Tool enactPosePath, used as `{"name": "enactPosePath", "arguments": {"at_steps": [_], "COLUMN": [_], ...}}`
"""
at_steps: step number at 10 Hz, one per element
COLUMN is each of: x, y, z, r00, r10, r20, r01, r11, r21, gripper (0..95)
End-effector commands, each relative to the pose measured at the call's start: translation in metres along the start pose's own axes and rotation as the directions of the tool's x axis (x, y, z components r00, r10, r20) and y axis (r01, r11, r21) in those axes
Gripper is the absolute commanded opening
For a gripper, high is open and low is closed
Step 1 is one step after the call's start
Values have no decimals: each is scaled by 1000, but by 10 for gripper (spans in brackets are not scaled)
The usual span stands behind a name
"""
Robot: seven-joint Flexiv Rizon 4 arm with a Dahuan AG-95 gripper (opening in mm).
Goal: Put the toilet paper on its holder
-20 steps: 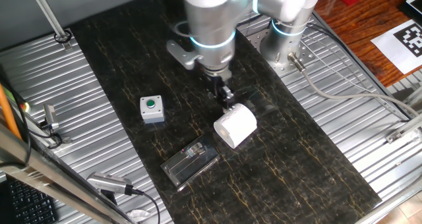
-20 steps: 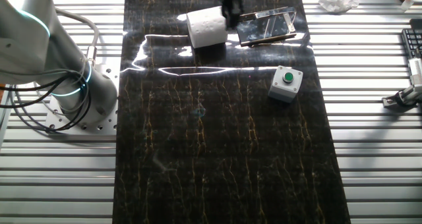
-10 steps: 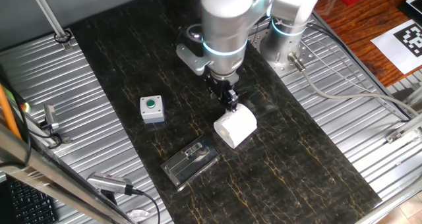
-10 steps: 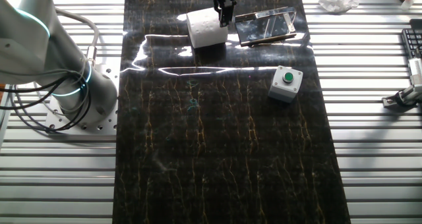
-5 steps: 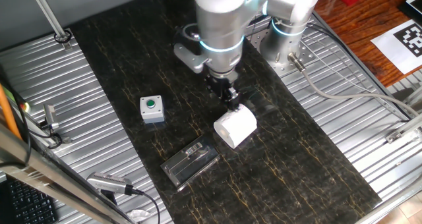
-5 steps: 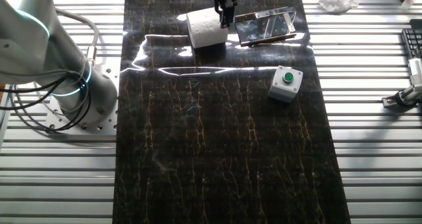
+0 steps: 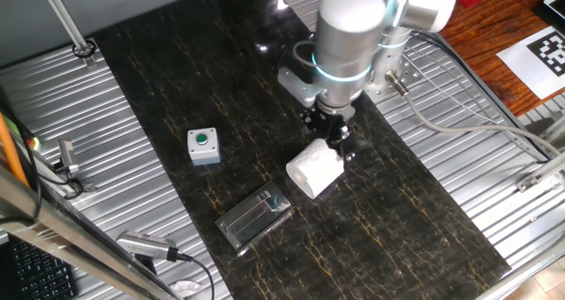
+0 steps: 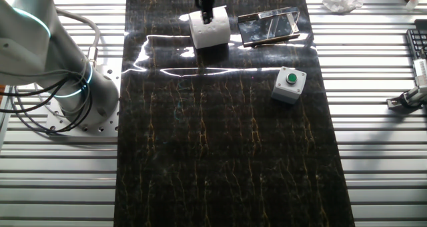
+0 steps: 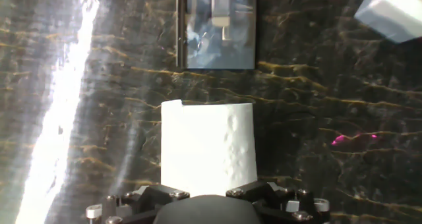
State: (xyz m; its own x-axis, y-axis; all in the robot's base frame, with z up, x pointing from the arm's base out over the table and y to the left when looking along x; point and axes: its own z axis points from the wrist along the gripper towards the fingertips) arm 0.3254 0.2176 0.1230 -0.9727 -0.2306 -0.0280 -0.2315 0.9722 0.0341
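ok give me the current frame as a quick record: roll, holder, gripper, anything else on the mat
roll: toilet paper, white, lying on its side on the dark mat, not on the holder
holder: shiny metal plate, flat on the mat, a gap between it and the roll; in the hand view it sits straight ahead past the roll
gripper: low at the roll's end away from the holder; fingers in sight at the bottom of the hand view, open and not gripping the roll
other: grey box with green button, off to one side, apart from both
task status: not yet done

Dark marbled table [image 7: 177,88] bearing toilet paper [image 7: 315,169], holder [image 7: 254,215], button box [image 7: 204,146].
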Motion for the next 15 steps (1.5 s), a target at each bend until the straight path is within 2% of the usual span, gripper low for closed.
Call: {"name": "enactPosePath", "arguments": {"at_steps": [1, 2, 3, 6, 9, 10, 15], "x": [-7, -12, -18, -26, -39, -42, -47], "y": [-1, -1, -1, -1, -1, -1, -2], "z": [14, 17, 23, 33, 32, 31, 28], "r00": [1000, 1000, 1000, 998, 997, 997, 995], "r10": [9, 5, -12, -52, -70, -77, -95], "r20": [18, 23, 23, 22, 21, 22, 6], "r01": [-9, -5, 12, 52, 70, 77, 95], "r11": [1000, 1000, 1000, 999, 998, 997, 995], "r21": [11, 10, 4, 6, 9, 9, 6], "gripper": [950, 950, 760, 760, 760, 950, 950]}}
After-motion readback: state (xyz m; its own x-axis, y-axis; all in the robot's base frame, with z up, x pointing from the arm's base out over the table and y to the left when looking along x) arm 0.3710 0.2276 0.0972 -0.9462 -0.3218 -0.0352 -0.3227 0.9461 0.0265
